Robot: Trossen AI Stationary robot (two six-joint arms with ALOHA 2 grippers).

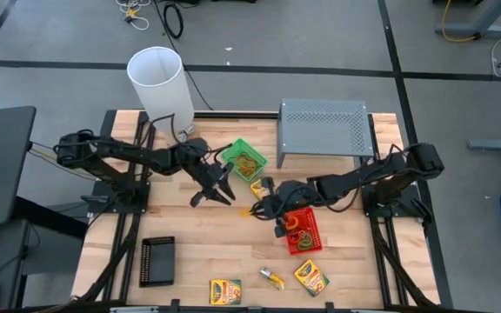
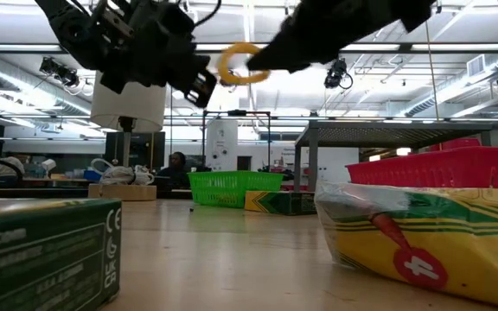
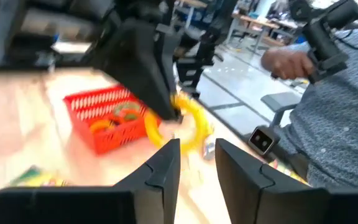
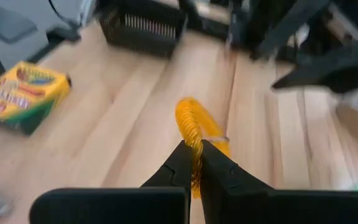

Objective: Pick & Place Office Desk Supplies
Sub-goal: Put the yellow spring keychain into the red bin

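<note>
Right gripper [image 1: 258, 209] is mid-table, raised off the wood, jaws pinched tight on an orange loop band [image 4: 197, 129]; the band hangs in the air well above the tabletop, just left of the red tray [image 1: 303, 233]. In the low view the band [image 2: 242, 64] shows high up, between both arm heads.

Left gripper [image 1: 214, 189] hovers just left of it, near the green tray [image 1: 245, 160], jaws spread open with nothing between them. Its wrist view shows the two dark fingers [image 3: 158, 172] apart, pointed at the band [image 3: 191, 122] held in the other gripper.

Red tray has coloured bands in it; the green tray holds a few too. One crayon box [image 1: 260, 188] lies just beside the green tray. Two more crayon boxes [image 1: 225, 291] and [image 1: 311, 276] sit at the front edge, a small wrapped item [image 1: 272, 278] between them. Black tray [image 1: 156, 261] front left, well apart from both grippers.

White cylinder [image 1: 160, 85] at back left, grey riser [image 1: 324, 129] at back right. A person's sleeve [image 3: 337, 118] shows beyond the table in the left wrist view.
</note>
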